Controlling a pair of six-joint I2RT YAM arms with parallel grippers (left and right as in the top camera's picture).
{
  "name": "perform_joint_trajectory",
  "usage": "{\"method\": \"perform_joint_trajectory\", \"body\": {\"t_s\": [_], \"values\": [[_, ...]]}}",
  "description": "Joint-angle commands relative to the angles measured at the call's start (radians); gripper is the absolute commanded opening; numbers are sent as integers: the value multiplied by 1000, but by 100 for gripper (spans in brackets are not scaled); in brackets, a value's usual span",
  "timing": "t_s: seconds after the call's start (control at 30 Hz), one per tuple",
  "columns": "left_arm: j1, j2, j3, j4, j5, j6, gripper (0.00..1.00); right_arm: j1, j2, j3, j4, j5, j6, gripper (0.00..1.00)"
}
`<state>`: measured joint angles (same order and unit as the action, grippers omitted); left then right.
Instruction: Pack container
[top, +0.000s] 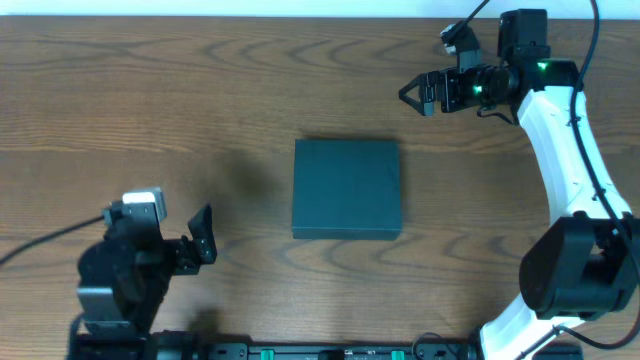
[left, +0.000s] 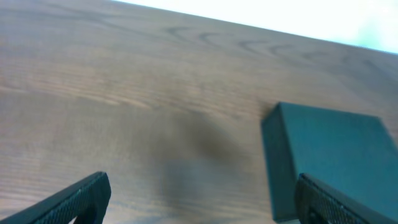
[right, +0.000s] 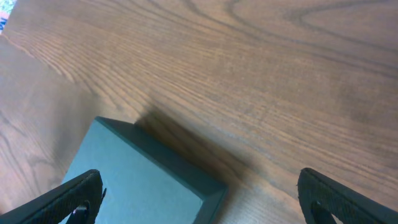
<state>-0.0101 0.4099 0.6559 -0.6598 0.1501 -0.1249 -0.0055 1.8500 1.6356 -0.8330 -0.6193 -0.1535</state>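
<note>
- The container (top: 347, 188) sits about mid-table (top: 150, 100), a little nearer the near edge than the far one; its lid lies flat and closed; its sides run square to the table edges; both grippers are well apart from it.
- The left gripper (top: 203, 235) is toward the near left corner, pointing at the far edge; its jaws are spread wide and grasp nothing; the container lies off to its right.
- In the left wrist view the fingers (left: 81, 196) show only at the two bottom corners, with bare table (left: 124, 93) between them; the container (left: 329, 155) lies ahead on the right with one corner turned toward the camera; its near part is hidden behind the right fingertip.
- The right gripper (top: 410, 94) is toward the far right corner, pointing at the left edge; its jaws are parted and it is released, holding nothing; it lies beyond the container's far right corner.
- In the right wrist view the fingers (right: 336, 193) stand far apart above the wood; a corner of the container (right: 137, 180) shows low in the frame, toward the left finger; a shadow (right: 186, 140) falls on the table (right: 280, 74) along its edge.
- The right arm (top: 560, 130) is white and runs from the near right corner along the right edge; a green light (top: 543, 68) glows at its wrist.
- A black cable (top: 40, 245) runs from the left arm to the left edge.
</note>
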Motion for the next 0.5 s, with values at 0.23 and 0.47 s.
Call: {"method": "perform_joint_trajectory", "body": {"t_s": [0.23,0.47], "values": [[85,-345,-392,167,-134,-127,95,-5,-27,20,-1,-5,11,99],[90,-407,-488,168,-207,-145,95,-5,-27,20,-1,-5,11,99]]}}
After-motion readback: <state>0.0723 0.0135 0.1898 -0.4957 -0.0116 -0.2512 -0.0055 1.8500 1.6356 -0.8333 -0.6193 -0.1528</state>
